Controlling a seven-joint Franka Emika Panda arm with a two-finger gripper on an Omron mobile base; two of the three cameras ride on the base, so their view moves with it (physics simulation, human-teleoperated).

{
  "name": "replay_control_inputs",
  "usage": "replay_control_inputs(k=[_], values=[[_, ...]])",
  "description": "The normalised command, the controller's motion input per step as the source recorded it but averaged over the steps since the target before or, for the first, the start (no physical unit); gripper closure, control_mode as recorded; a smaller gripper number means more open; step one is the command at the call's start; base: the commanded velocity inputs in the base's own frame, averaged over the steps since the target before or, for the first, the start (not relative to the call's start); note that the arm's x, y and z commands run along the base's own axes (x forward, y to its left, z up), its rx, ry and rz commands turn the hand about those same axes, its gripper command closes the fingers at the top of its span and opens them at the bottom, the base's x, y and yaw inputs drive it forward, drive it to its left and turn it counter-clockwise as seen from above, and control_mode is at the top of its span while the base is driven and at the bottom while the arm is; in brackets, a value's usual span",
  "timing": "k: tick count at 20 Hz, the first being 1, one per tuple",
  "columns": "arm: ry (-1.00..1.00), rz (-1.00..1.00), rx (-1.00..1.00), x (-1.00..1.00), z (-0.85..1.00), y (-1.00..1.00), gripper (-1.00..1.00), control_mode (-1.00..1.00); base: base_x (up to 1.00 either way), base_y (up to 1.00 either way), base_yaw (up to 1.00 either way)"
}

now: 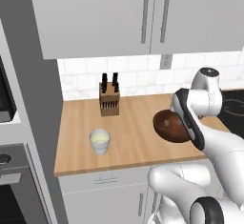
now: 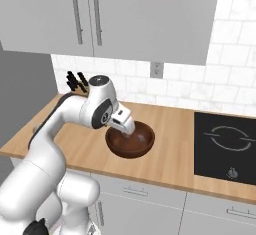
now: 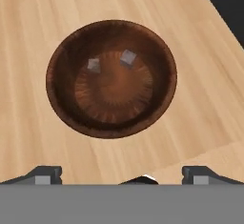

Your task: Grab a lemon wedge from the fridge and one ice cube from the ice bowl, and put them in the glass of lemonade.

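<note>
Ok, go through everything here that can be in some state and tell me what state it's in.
gripper: open, empty, above the ice bowl
ice bowl: upright on the counter, holding two ice cubes
glass of lemonade: upright, holding pale liquid
wall cupboards: doors shut
knife block: upright, knives in it

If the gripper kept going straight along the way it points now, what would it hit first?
Most likely the ice bowl: the open gripper looks straight down at it, probably reaching its near rim, well short of the two ice cubes. Exact depth is unclear.
</note>
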Motion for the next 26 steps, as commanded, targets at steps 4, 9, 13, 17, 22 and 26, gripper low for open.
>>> replay_control_inputs(k=[4, 9, 13, 17, 22, 26], values=[[0.0, -0.27, 0.07, 0.01, -0.06, -0.24, -1.0, -1.0, 0.0, 0.0, 0.0], [0.02, -0.1, 0.04, 0.13, -0.15, -0.33, -1.0, -1.0, 0.0, 0.0, 0.0], [0.0, 0.0, 0.0, 0.34, -0.3, -0.06, -1.0, -1.0, 0.0, 0.0, 0.0], [0.0, 0.0, 0.0, 0.37, -0.22, 0.0, -1.0, -1.0, 0.0, 0.0, 0.0], [0.0, 0.0, 0.0, 0.34, -0.15, 0.0, -1.0, -1.0, 0.0, 0.0, 0.0], [0.0, 0.0, 0.0, 0.26, -0.16, 0.0, -1.0, -1.0, 0.0, 0.0, 0.0]])
